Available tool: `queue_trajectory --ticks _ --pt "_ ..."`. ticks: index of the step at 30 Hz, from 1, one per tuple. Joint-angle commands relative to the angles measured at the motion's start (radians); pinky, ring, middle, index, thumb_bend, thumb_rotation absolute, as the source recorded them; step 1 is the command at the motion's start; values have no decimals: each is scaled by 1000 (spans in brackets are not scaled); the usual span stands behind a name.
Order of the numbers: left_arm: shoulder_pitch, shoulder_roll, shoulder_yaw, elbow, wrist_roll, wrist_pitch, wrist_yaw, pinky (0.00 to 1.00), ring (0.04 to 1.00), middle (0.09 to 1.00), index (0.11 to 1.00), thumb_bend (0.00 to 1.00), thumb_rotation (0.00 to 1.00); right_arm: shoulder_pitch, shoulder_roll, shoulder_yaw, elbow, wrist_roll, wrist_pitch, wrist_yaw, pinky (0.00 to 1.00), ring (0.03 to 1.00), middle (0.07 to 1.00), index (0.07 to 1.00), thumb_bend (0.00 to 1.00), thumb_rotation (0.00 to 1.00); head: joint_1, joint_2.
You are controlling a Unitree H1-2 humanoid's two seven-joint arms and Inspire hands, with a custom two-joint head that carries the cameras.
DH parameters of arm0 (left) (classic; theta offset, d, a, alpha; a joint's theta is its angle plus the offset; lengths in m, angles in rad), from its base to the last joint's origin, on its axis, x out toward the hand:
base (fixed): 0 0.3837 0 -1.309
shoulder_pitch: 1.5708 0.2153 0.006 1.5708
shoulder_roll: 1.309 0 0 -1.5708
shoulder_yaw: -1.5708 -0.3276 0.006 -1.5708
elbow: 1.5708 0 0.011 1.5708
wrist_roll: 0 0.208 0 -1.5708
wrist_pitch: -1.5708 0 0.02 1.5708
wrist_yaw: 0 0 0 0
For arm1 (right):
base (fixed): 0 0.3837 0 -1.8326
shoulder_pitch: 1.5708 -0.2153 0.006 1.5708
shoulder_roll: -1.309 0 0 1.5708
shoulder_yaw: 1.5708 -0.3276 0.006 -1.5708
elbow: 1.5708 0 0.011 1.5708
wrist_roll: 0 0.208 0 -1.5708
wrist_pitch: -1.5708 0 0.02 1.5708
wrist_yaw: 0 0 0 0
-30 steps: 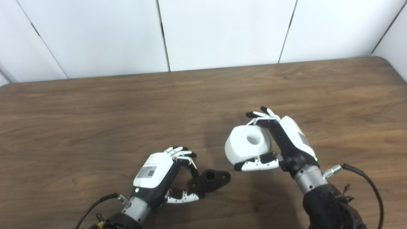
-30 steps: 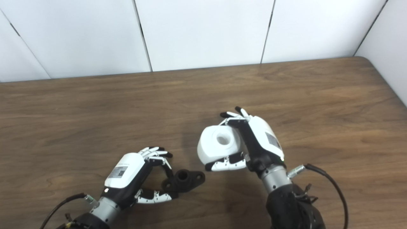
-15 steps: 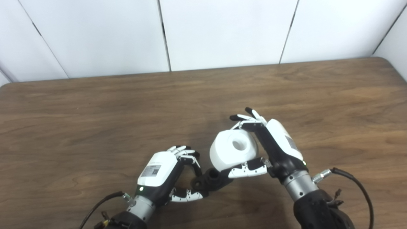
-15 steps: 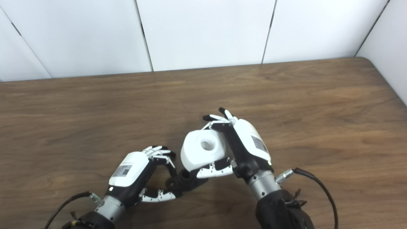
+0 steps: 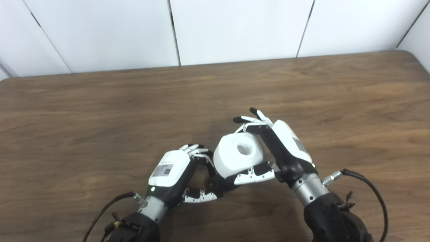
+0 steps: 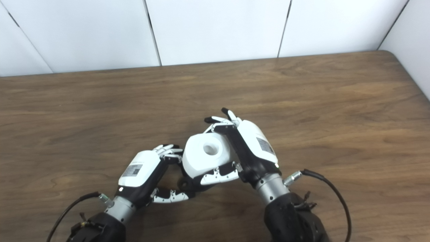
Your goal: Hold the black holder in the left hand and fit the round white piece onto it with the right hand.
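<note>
White round piece (image 5: 238, 154) in right hand (image 5: 285, 148) — over black holder (image 5: 215, 183) in left hand (image 5: 174, 174).

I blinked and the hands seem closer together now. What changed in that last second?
The right hand carried the round white piece leftward until it sits over the black holder, now mostly hidden. The left hand kept holding the holder. The camera tilted slightly.

Our left hand (image 5: 174, 173) sits low near the table's front edge, fingers and thumb curled round the black holder (image 5: 215, 183). Our right hand (image 5: 273, 148) (wrist angled up from the lower right) grips the round white piece (image 5: 237, 158) directly over it, thumb beneath.
</note>
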Motion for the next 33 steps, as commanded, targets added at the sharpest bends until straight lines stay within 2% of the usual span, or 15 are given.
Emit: queue_trajectory --ticks 1,18,33 --pt "12 6 -23 14 17 17 -49 913 893 809 487 521 50 20 -19 6 -12 10 -47 -17 1000 978 844 482 525 137 0 0" --pt "7 4 -29 8 19 26 -57 913 896 810 487 521 50 19 -31 1 23 -11 -102 -38 1000 988 848 482 525 135 -2 5" --pt "0 -1 -36 4 24 36 -57 913 897 810 488 521 51 23 -46 10 45 -36 -138 -22 1000 985 844 483 525 136 1 10"
